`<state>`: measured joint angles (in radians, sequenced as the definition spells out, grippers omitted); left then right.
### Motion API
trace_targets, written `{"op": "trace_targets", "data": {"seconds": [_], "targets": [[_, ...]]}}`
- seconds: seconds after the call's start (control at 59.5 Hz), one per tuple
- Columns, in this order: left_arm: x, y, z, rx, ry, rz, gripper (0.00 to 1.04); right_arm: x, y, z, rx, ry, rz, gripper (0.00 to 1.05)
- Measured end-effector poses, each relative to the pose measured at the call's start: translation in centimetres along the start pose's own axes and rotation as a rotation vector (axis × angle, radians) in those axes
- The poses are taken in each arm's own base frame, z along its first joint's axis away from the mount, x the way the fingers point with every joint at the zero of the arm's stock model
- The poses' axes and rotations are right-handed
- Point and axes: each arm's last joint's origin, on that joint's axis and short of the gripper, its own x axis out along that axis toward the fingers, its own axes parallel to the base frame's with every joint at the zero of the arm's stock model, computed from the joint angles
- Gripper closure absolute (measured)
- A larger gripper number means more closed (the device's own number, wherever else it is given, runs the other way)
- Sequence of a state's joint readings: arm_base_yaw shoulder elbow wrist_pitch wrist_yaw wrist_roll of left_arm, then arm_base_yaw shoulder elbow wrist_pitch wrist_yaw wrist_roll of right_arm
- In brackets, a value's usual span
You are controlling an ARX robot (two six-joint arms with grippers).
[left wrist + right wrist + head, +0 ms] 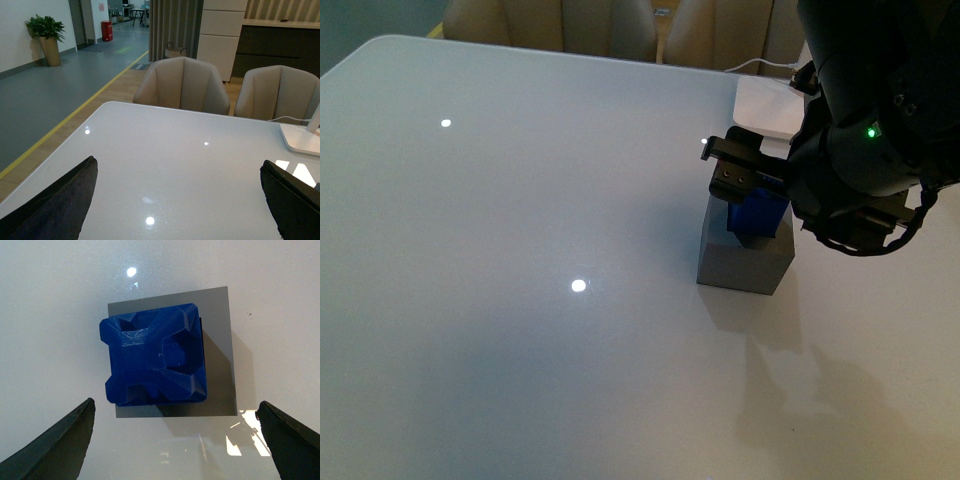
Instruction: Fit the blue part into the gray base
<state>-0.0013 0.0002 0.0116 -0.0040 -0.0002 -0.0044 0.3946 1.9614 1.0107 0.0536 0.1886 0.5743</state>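
The gray base (745, 258) stands on the white table (520, 300) at the right. The blue part (756, 213) sits in its top hole and sticks up out of it. In the right wrist view the blue part (155, 360) covers most of the gray base's (220, 360) top face. My right gripper (750, 180) hovers just above them, open and empty; its fingertips (60, 440) stand wide apart, clear of the blue part. My left gripper (180, 205) is open and empty over bare table, out of the front view.
A flat white lamp base (768, 108) with a cable lies behind the gray base, also in the left wrist view (300, 139). Two beige chairs (182, 85) stand at the table's far edge. The right arm's body (880, 120) fills the upper right.
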Motion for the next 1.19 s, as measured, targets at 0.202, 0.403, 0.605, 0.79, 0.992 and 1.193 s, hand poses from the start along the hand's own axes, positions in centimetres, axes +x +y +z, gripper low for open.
{"op": "trace_targets", "data": {"seconds": [0.202,0.403,0.605,0.79,0.992,1.193], "targets": [[0.0,0.0,0.0,0.0,0.0,0.0,0.07,-5.0,-0.5,1.9,-0.025,-0.137,0.056,0.09],[0.0,0.0,0.0,0.0,0.0,0.0,0.07,-10.6,-3.2,2.1,-0.054,-0.279,0.052,0.09],[0.0,0.0,0.0,0.0,0.0,0.0,0.07,-12.7,-6.8,0.2,-0.2,-0.762,0.085,0.37],[0.0,0.0,0.0,0.0,0.0,0.0,0.07,-15.0,-9.9,-2.0,-0.256,-0.879,0.079,0.72],[0.0,0.0,0.0,0.0,0.0,0.0,0.07,-16.3,-12.4,-4.7,-0.276,-0.868,0.065,1.03],[0.0,0.0,0.0,0.0,0.0,0.0,0.07,-17.1,-13.8,-6.6,-0.275,-0.875,0.066,1.03]]}}
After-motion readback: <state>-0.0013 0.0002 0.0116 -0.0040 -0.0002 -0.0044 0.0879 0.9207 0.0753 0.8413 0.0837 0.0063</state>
